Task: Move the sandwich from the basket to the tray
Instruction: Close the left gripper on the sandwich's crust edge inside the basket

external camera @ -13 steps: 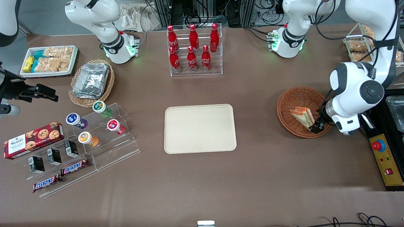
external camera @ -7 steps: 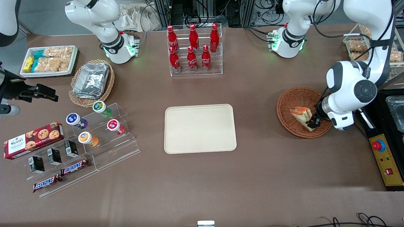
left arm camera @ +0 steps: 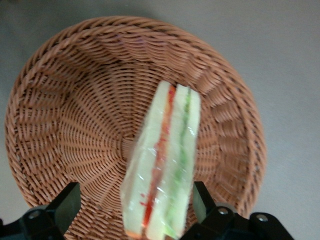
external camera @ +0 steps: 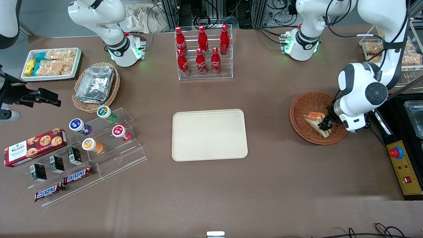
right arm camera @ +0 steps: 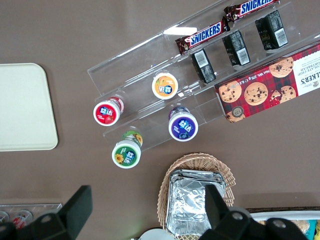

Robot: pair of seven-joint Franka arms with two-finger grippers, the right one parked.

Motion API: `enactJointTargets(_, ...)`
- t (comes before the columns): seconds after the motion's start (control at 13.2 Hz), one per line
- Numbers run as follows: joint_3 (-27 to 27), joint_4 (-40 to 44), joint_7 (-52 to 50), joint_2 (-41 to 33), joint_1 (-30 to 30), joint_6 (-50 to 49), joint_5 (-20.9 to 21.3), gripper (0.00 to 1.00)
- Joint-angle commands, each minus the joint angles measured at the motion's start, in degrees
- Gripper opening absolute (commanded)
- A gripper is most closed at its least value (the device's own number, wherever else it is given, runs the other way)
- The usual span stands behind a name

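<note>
Here the gripper hangs above the basket, at the part of the bowl nearest the working arm's end of the desk; in the left wrist view its two fingers stand wide apart, one on each side of the sandwich, and whether either pad touches the wrapper cannot be told; the sandwich lies in the basket on its edge, reaching from the middle of the weave toward the rim, its red and green layers showing along the cut edge; in the front view the sandwich sits in the half of the bowl nearer the camera; the basket stands close to the desk edge at the working arm's end; the tray lies flat and bare at the middle of the desk, well apart from the basket, with open brown desk between the two; a clear rack of red bottles stands farther from the camera than the tray, near the desk's edge by the arm bases; a yellow control box lies at the desk's working-arm edge, nearer the camera than the basket; the stepped clear stand with yoghurt cups and the tan basket of foil containers lie toward the parked arm's end
</note>
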Motion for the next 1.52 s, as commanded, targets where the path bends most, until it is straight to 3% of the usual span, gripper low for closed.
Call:
enactJointTargets(0.0,-0.1,-3.3,-0.9,-2.9,1.2,2.2,1.3,1.00)
enactJointTargets(1.44,-2.8,-2.9,-4.5,-1.1,0.3,7.5,-0.2,1.00)
